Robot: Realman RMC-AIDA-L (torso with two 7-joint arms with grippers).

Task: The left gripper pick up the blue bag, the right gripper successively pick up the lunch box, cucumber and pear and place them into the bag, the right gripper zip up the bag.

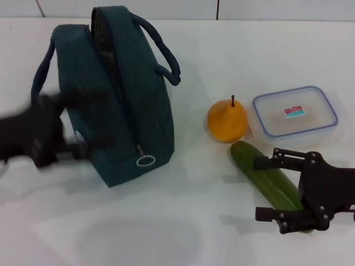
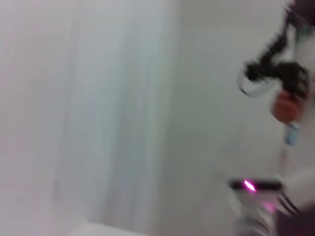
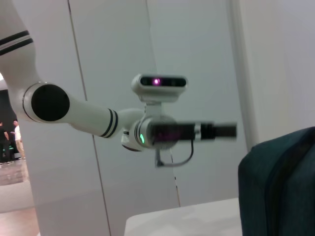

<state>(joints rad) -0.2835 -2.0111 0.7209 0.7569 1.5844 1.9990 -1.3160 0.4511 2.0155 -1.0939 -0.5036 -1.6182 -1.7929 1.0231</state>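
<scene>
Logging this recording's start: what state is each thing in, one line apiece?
blue bag: upright on the table, zip partly open at the top.
lunch box: lid on, flat on the table.
pear: stem up, beside the lunch box.
cucumber: lying flat.
left claw: at the bag's side, blurred.
right claw: open, over the cucumber.

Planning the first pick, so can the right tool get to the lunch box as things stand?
Probably yes. The right tool hangs open over the cucumber; the lunch box lies just beyond, lid on, with the pear beside it.
</scene>
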